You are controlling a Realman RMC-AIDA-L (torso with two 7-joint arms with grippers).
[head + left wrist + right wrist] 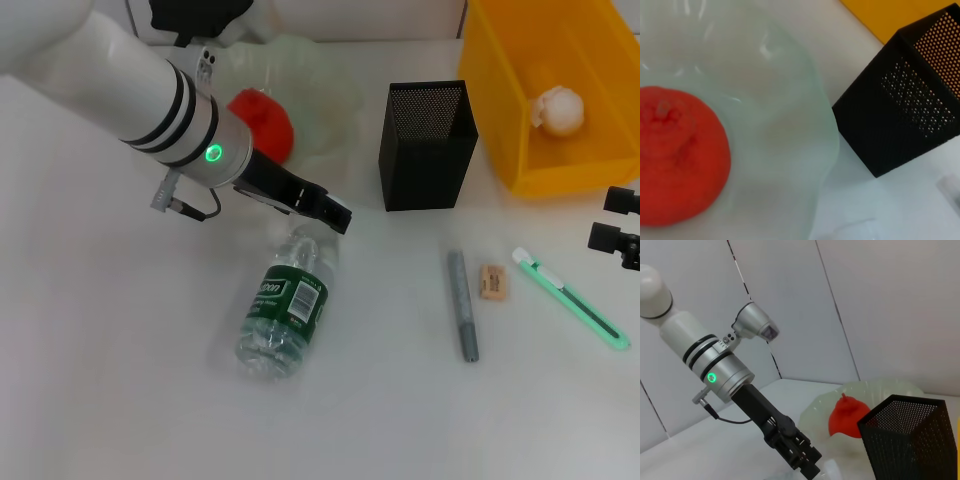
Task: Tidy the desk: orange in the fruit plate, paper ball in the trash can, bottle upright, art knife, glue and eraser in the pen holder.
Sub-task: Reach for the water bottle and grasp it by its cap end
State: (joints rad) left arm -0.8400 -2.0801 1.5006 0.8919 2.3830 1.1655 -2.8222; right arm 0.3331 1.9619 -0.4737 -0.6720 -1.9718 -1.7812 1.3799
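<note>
I am bringing the left claw [338,217] down to the bottle [287,310], lying mid-frame on the tabletop [100,380]. Its fingers are open. I should grab the neck squarely.

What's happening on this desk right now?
A two-armed robot is tidying. The orange already sits in the fruit plate and the paper ball lies in the yellow trash can. The left gripper hangs just above the neck of the bottle, which lies on its side. The glue, eraser and art knife lie on the desk, outside the black pen holder. The right gripper waits at the right edge.
</note>
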